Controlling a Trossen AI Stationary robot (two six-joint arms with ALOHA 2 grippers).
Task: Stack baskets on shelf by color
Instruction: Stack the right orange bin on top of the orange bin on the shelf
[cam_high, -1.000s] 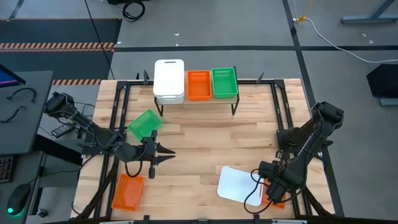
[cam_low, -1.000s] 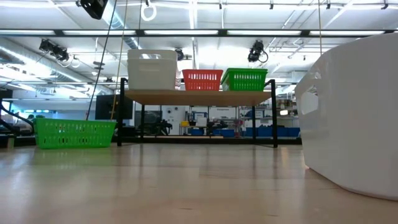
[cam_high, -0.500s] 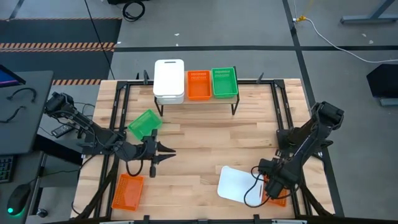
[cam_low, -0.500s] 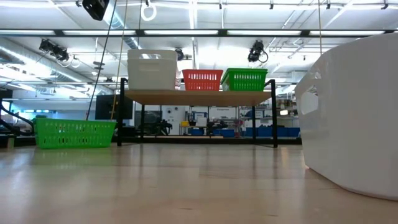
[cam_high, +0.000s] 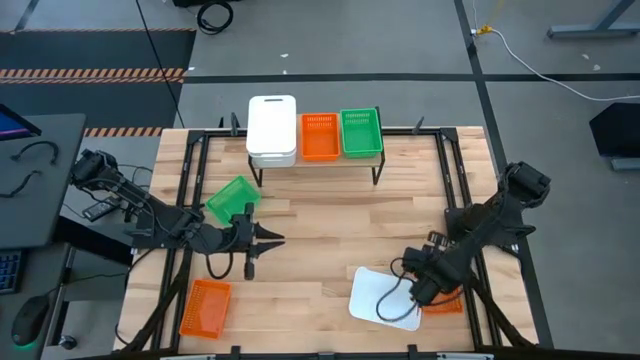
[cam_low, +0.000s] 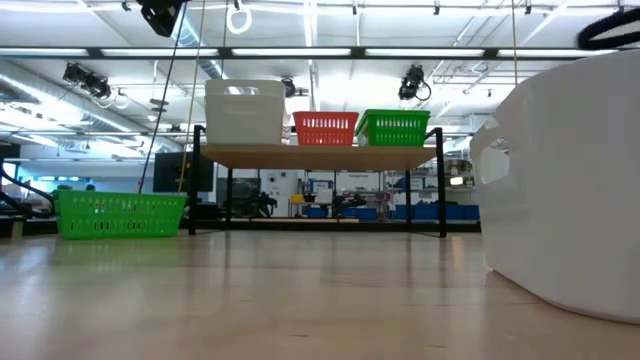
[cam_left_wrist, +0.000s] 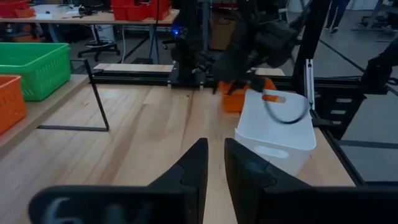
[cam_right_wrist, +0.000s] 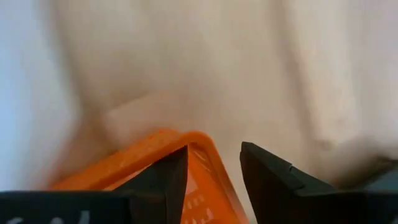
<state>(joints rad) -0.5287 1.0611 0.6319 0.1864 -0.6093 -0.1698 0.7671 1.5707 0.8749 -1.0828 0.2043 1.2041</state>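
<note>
Workshop bench of pale planks: the right tool (cam_right_wrist: 211, 168), jaws parted and empty, hovers over an orange basket (cam_right_wrist: 155, 165) beside a white basket (cam_high: 378, 296). Light, stiff plastic, probably best pinched at its rim. Left tool (cam_high: 268, 240) waits, nearly closed.

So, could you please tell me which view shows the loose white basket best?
The high view: the white basket shows for the most part. The left wrist view gives one side, the low view one wall, the right wrist view nothing clear.
</note>
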